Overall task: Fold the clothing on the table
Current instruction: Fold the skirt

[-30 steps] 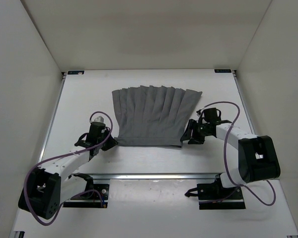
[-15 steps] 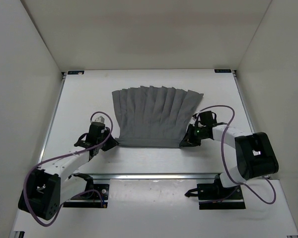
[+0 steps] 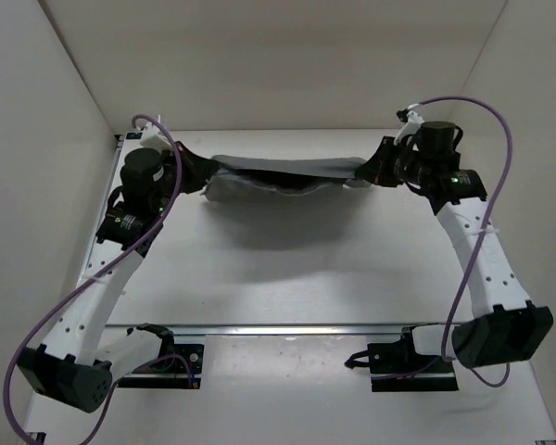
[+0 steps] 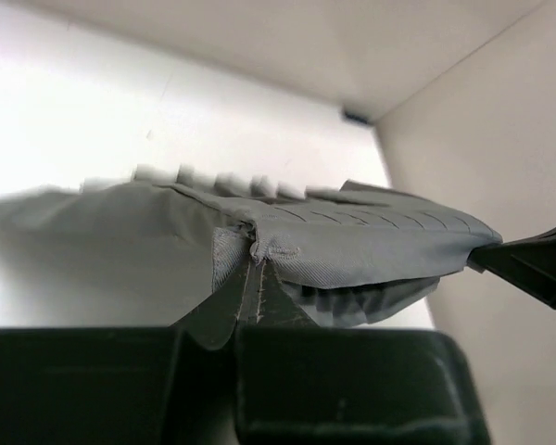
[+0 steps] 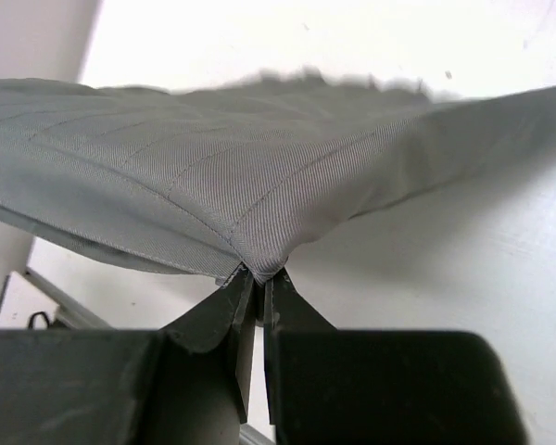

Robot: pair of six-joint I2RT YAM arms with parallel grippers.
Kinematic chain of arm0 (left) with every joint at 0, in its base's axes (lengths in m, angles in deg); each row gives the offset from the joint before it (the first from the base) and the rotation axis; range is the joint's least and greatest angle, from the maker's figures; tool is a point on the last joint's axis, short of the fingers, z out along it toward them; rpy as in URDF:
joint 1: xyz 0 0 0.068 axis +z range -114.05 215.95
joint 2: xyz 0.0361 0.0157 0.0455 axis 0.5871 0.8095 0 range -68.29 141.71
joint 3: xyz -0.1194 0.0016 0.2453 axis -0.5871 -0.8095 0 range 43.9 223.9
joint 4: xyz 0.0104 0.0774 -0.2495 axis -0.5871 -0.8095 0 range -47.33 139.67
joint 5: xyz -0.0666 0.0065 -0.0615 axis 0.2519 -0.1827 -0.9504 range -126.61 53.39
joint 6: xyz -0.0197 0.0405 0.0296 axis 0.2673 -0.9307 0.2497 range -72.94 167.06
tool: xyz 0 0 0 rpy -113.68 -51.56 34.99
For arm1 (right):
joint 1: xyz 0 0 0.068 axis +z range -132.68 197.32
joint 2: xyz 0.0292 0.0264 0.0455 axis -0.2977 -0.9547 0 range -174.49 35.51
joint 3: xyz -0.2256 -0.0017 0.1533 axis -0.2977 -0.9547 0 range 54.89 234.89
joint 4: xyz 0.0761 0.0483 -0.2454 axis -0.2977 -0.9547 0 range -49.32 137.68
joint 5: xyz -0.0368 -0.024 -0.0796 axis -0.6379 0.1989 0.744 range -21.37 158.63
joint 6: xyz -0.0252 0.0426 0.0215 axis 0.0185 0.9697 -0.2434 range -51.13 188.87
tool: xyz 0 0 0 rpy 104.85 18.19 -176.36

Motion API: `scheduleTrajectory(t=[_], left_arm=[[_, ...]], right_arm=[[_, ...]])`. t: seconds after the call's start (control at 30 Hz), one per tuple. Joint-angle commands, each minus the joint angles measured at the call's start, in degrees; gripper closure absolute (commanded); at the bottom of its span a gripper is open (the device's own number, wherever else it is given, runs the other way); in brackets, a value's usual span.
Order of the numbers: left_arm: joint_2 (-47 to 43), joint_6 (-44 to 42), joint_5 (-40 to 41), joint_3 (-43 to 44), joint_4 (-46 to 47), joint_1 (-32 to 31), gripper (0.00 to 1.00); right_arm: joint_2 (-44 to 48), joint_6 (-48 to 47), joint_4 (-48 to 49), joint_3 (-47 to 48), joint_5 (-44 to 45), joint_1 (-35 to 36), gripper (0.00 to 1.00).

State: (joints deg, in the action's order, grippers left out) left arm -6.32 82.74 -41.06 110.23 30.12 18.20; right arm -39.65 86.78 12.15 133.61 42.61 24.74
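Note:
The clothing (image 3: 283,174), a dark grey pleated garment, hangs stretched between both grippers above the far part of the white table (image 3: 287,269). My left gripper (image 3: 196,171) is shut on its left corner, seen pinched in the left wrist view (image 4: 257,255). My right gripper (image 3: 369,172) is shut on the right corner, which bunches between the jaws (image 5: 259,273). The cloth (image 5: 213,176) sags in the middle, and its far hem (image 4: 259,185) hangs clear of the table. The right gripper's tip (image 4: 528,264) shows at the cloth's far end in the left wrist view.
White upright walls (image 3: 65,139) close in the table on the left, back and right. A metal rail (image 3: 287,327) runs across the near edge by the arm bases. Purple cables (image 3: 482,213) loop off both arms.
Both arms have risen and swung from the near edge toward the back, lifting the clothing's near corners off the table. The right gripper closed on its corner. The garment no longer lies flat.

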Motion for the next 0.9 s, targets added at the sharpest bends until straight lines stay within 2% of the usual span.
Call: scheduleTrajectory(t=[0.0, 0.2, 0.47, 0.57, 0.67, 0.77, 0.87], left_arm=[[-4.4, -2.1, 2.6, 4.3, -5.1, -0.3, 1.00], [-10.5, -0.6, 1.8, 8.2, -7.3, -1.3, 1.00], [-11.5, 1.8, 0.0, 9.0, -9.4, -0.3, 1.00], [-7.9, 1.1, -1.7, 9.6, -9.6, 0.4, 1.00], [-3.6, 0.2, -3.4, 9.3, -7.0, 0.9, 1.00], [1.4, -2.2, -2.5, 13.6, -6.6, 1.2, 1.00], [7.6, -4.4, -5.0, 23.9, -9.6, 2.6, 1.00]], right_arm=[[4.9, -2.0, -6.5, 4.9, -1.1, -1.5, 1.00], [11.2, -1.7, -8.1, 8.4, -5.3, -0.7, 1.00], [13.2, 2.6, -5.2, 6.5, -12.6, -1.2, 1.00], [10.1, 2.0, -5.5, 7.2, -11.4, -0.4, 1.00], [3.0, -0.6, -6.0, 11.6, -11.1, -0.1, 1.00], [-3.4, -2.6, -6.2, 18.7, -10.3, -0.6, 1.00], [-7.2, -3.9, -8.2, 27.6, -8.0, -0.6, 1.00]])
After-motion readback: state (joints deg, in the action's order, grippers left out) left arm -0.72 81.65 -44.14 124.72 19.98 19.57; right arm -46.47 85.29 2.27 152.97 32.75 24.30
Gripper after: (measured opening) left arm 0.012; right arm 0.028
